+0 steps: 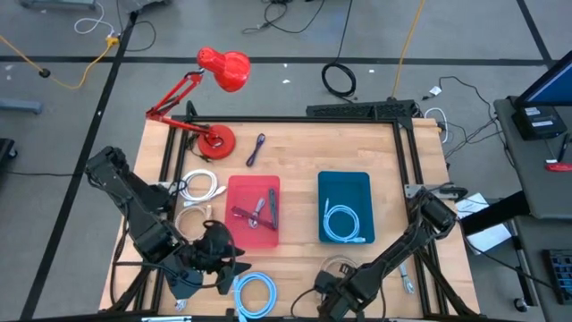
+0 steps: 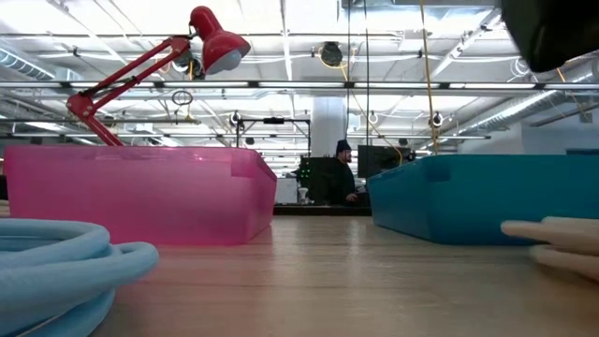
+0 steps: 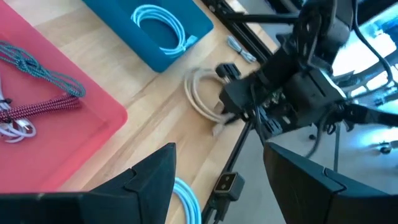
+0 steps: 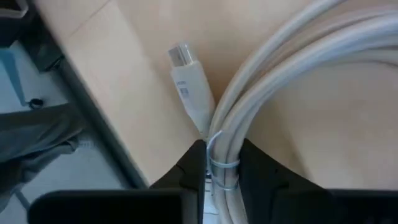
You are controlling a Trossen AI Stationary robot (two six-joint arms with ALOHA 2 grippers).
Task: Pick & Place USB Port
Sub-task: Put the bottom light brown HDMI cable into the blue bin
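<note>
A red bin sits mid-table, holding a tangle of dark and braided cables. Beside it, with a strip of bare wood between them, a blue bin holds one coiled light-blue cable.

The right gripper is down at the table's near edge, ahead of the blue bin's near wall. Its two dark fingers pinch a coiled beige USB cable at the banded part of the bundle, the strands running straight out from between the jaws. The cable's white plug lies flat on the wood just beside the jaws, pointing roughly along the table edge, which runs close on that side.

The left gripper hovers near the front edge below the red bin, fingers spread wide and holding nothing. A second light-blue coil lies on the wood right by its jaws. More white cables lie left of the red bin. A red desk lamp stands at the far corner.
</note>
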